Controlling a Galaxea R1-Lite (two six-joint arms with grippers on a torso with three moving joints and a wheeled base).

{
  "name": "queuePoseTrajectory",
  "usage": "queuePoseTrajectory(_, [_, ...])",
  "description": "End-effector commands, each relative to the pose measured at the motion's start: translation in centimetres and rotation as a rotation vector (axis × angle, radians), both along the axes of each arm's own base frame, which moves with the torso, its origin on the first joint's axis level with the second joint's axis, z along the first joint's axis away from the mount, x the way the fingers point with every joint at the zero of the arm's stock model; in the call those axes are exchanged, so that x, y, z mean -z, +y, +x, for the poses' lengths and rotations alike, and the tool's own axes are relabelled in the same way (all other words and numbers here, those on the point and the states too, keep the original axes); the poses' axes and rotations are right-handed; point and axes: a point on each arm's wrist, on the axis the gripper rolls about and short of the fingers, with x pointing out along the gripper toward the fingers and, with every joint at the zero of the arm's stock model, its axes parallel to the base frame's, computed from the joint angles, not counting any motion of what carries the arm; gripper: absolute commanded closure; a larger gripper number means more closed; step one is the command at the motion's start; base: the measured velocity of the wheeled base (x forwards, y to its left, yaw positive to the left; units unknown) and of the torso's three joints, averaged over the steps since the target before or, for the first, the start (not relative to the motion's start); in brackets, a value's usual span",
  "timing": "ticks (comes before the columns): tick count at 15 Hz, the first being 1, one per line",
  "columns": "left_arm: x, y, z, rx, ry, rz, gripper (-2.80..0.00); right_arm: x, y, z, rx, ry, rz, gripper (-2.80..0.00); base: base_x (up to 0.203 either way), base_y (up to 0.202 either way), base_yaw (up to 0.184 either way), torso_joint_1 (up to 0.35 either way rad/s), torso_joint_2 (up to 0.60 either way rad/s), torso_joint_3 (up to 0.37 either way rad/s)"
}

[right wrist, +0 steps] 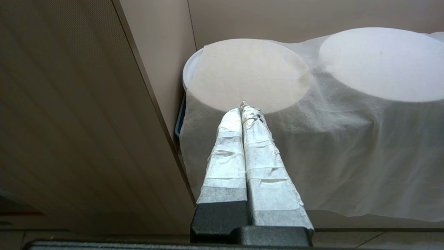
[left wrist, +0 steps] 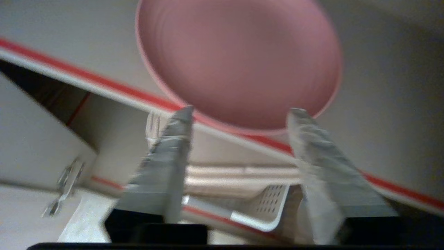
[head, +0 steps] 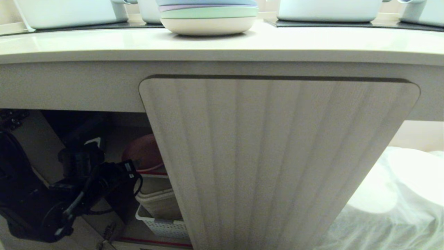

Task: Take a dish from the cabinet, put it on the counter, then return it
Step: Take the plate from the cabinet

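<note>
While the fluted beige cabinet door (head: pixel 277 163) hides part of it, the round matte pink plastic plate (left wrist: pixel 239 62) lies blurred beyond the left claw (left wrist: pixel 239 114), fingers apart; right claw (right wrist: pixel 244 109) together.

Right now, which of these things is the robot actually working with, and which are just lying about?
In use: pink dish, cabinet, counter, left gripper open.
Lying about: stacked bowls, white basket, cloth-covered tubs, idle right gripper.

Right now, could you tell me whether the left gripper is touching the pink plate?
Cannot tell: in the left wrist view the open left gripper has fingertips overlapping the pink plate's rim, blurred.
</note>
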Motion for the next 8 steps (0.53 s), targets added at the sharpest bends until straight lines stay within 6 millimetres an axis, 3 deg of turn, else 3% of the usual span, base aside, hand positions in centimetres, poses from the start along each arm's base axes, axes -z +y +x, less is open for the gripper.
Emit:
queuePoseTrajectory(1, [-0.40,-0.01,0.05,-0.001,-0.024,-0.003,-2.80,0.00,0.00,0.00,0.000,0.000,0.000,0.00,0.000,0.000,0.000,0.000,0.00,0.000])
queuePoseTrajectory(8, [-0.34,0.05,0.04,-0.007,-0.022,0.003,-2.80,0.00,0.00,0.00,0.000,0.000,0.000,0.00,0.000,0.000,0.000,0.000,0.00,0.000])
